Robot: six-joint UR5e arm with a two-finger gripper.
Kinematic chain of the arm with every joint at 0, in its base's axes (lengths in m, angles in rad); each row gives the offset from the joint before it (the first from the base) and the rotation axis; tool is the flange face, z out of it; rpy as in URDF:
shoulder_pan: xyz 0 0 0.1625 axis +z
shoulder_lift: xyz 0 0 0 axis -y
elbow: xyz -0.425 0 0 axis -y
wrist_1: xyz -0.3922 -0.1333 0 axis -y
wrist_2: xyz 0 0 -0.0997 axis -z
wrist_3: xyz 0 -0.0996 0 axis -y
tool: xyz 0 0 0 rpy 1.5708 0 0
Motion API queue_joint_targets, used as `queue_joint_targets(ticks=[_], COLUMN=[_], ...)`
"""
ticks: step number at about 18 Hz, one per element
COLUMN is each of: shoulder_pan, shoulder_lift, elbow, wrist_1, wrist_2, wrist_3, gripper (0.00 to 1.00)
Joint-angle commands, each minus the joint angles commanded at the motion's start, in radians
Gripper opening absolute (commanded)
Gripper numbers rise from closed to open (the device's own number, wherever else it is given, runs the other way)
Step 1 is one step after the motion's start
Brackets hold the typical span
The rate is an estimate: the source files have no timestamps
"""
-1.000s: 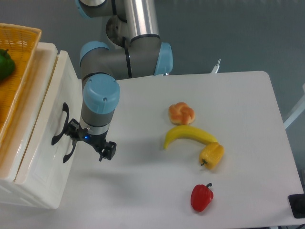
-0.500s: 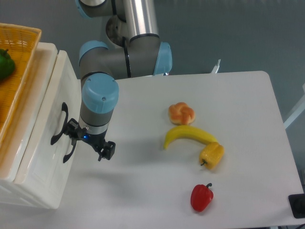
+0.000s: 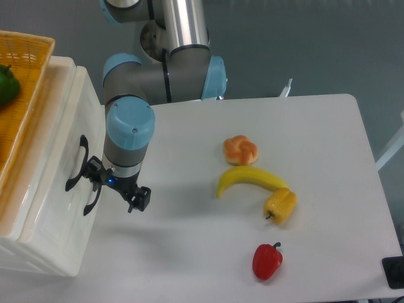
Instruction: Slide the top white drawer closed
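White table point(image 3: 315, 126) stood beside the cabinet at the left. On it the top drawer point(image 3: 60, 158) was shut, its front flush. The gripper point(image 3: 117, 189), fingers spread apart and empty, pressed against the handle point(image 3: 79, 165); no push seemed left.

Overhead view of the work area. A white rectangular table point(image 3: 328, 164) with rounded corners fills most of the view; its matte surface is evenly lit and carries soft shadows. Behind it lies a plain grey-blue floor point(image 3: 315, 44). A white bar point(image 3: 390, 150) slants in at the right edge, and a small black object point(image 3: 394, 273) sits at the lower right corner.
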Motion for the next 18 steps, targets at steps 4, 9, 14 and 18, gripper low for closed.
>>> queue_joint_targets(ticks=[4,9,14,18], shoulder_pan=[0.002,0.018,0.069,0.126], shoulder_lift=[0.000,-0.003,-0.009,-0.006], elbow=[0.000,0.020,0.054,0.061], wrist_1=[0.002,0.002,0.000,0.006], wrist_2=[0.000,0.017,0.089,0.097], wrist_3=[0.005,0.040,0.106,0.227], gripper=[1.00,1.00,1.00,1.00])
